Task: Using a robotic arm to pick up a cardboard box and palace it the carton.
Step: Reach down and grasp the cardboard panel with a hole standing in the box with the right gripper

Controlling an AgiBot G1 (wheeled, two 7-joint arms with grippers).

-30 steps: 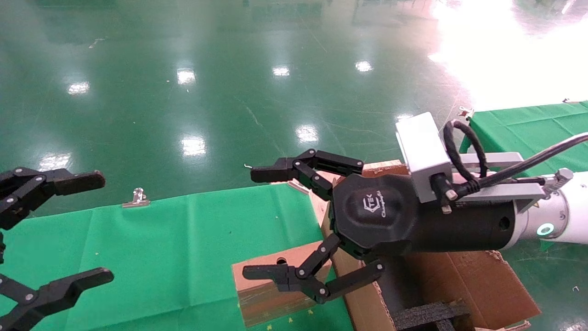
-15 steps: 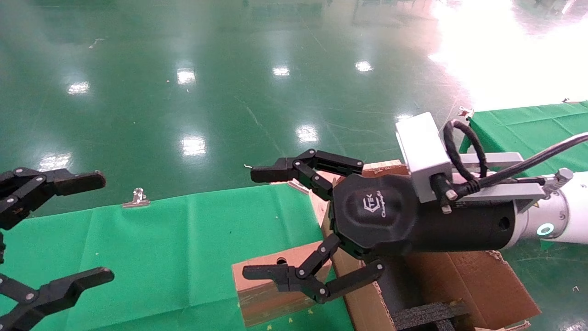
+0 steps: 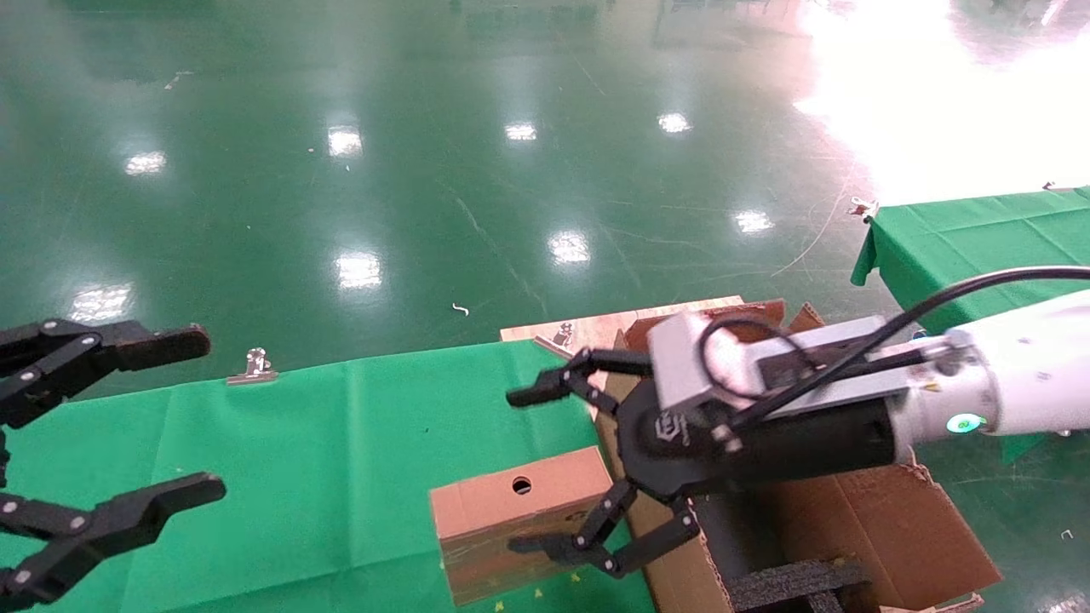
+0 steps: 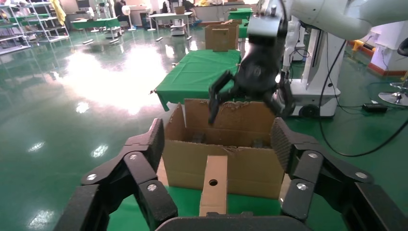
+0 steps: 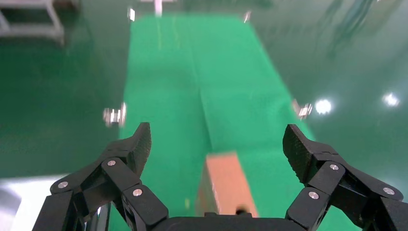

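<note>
The small brown cardboard box (image 3: 490, 519), with a round hole in its top, lies on the green cloth beside the carton (image 3: 886, 528). My right gripper (image 3: 521, 470), on the white-shelled arm, is open. It hangs just above the box's right end with one finger on each side, touching nothing. In the right wrist view the box (image 5: 223, 185) lies below and between the open fingers of the right gripper (image 5: 216, 144). My left gripper (image 3: 204, 415) is open and empty at the left edge. Its wrist view shows the box (image 4: 214, 185) against the carton (image 4: 240, 166).
The green cloth table (image 3: 298, 443) has a metal clip (image 3: 253, 366) on its far edge. Black foam (image 3: 792, 587) sits inside the carton. A wooden board (image 3: 596, 328) lies behind the carton. A second green table (image 3: 979, 230) stands at the right, over a glossy green floor.
My right gripper has dropped lower and tilted down toward the box, so its fingers now straddle the box's right end. The left gripper began closing.
</note>
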